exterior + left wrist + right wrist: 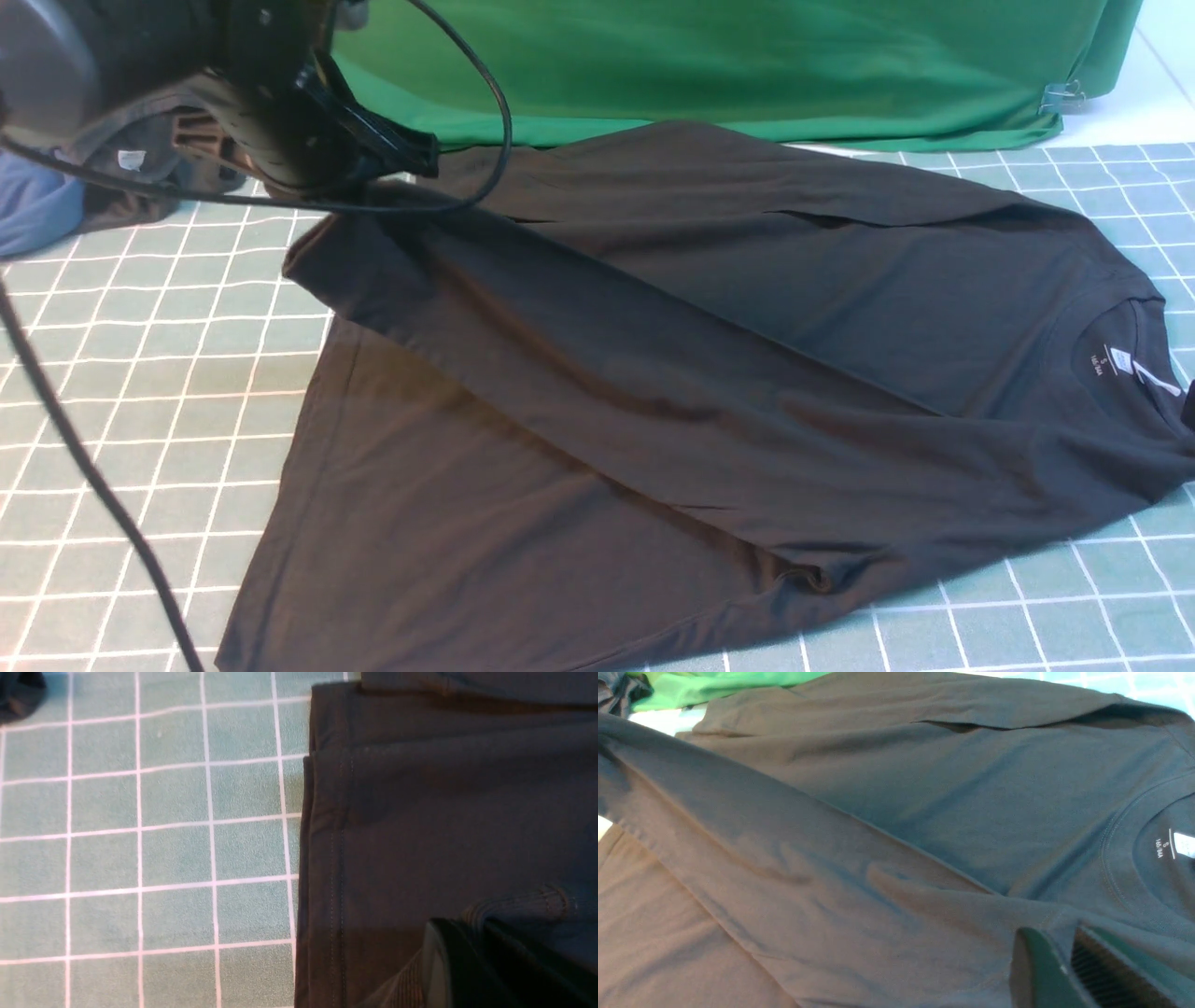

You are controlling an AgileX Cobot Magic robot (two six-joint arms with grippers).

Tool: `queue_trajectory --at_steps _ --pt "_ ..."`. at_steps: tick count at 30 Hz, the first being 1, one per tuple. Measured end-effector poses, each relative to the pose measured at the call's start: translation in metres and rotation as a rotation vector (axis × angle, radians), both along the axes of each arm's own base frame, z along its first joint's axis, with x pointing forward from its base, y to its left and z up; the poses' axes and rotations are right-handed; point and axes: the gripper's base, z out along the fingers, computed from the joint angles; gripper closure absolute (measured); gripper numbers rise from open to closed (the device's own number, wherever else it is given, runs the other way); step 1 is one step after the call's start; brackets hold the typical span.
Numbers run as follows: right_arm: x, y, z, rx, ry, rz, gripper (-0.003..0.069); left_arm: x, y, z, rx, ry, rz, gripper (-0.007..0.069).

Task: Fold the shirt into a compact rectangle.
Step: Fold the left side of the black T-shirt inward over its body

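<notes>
The black shirt [709, 373] lies spread on the checked mat [140, 373], neck label [1116, 359] to the right. One long sleeve [579, 345] is folded slantwise across the body. My left gripper [420, 154] hovers over the shirt's far left corner, shut on the sleeve's ribbed cuff [518, 905]. In the left wrist view that gripper [465, 926] has the cuff pinched between its dark fingers. My right gripper [1057, 933] is at the shoulder next to the collar [1111, 858]. Its jaws stand narrow with nothing between them.
A big green cloth [747, 65] hangs along the back, with a metal clip [1064, 93] at its right end. A dark grey garment with a pale tag [131, 161] and a blue cloth [37, 210] lie at the far left. A black cable [93, 485] crosses the mat's left side.
</notes>
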Motion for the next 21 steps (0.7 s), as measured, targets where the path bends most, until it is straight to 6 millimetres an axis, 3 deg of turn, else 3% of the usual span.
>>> queue_trajectory --at_steps 7,17,21 --pt "-0.0007 0.0002 -0.0011 -0.002 0.014 0.003 0.0541 0.0023 0.0002 -0.0047 0.008 0.01 -0.001 0.0575" --pt "-0.0008 0.0002 -0.0013 -0.002 0.017 0.004 0.0529 0.0032 0.0022 -0.004 -0.001 -0.002 0.038 0.0226" --pt "-0.0008 0.0002 -0.0013 -0.002 0.017 0.004 0.0526 0.0077 0.0083 -0.0026 -0.073 -0.035 0.122 0.0188"
